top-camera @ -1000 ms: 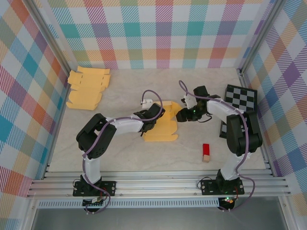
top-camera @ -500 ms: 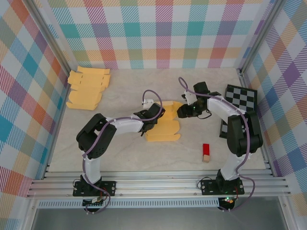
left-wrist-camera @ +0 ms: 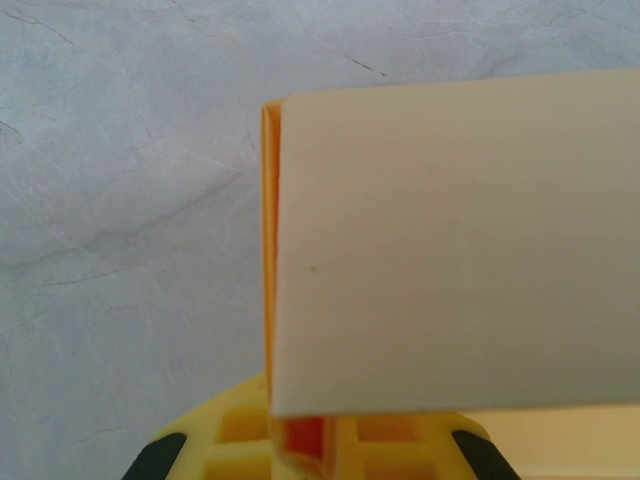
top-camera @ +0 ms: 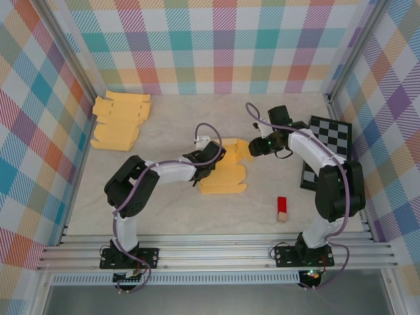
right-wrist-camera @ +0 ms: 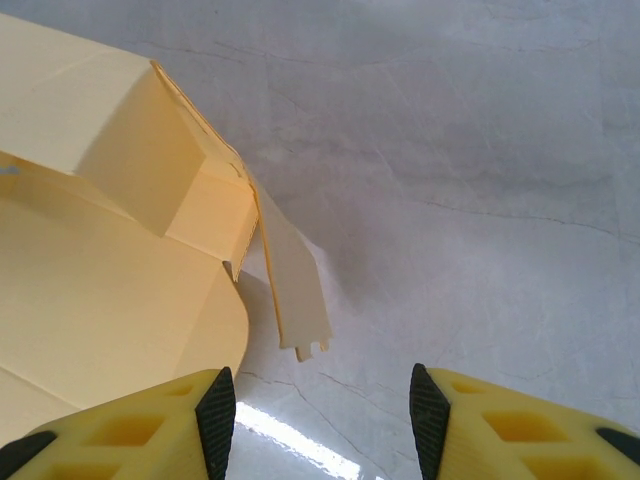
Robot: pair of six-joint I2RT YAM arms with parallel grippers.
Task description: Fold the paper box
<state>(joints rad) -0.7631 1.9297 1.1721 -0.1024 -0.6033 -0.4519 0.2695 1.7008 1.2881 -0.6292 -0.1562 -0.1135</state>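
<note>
The box [top-camera: 224, 177] lies near the centre of the table [top-camera: 164, 216], a flat yellow sheet with one flap [left-wrist-camera: 455, 250] raised at its 12 o'clock end. The left gripper [top-camera: 210, 159] sits on the box's 10 o'clock corner, clamped tight on the box. In the left wrist view the pale flap stands up between its fingers [left-wrist-camera: 160, 458] and covers most of the frame, with bare table at 9 o'clock.

The right gripper [right-wrist-camera: 322, 415] hangs just off the box's 2 o'clock corner, about half spread, with nothing between its fingers [right-wrist-camera: 480, 430] but table. In the right wrist view the box is at 9 o'clock, a folded panel is tilted up at 10 o'clock, and a narrow tab [right-wrist-camera: 295, 295] points down from it toward the gap between the fingers without touching them.

A stack [top-camera: 119, 121] of flat blanks lies at the table's 10 o'clock. A checkerboard [top-camera: 327, 149] lies at 3 o'clock, and a red block [top-camera: 282, 209] at 5 o'clock from the box, well apart from it.
</note>
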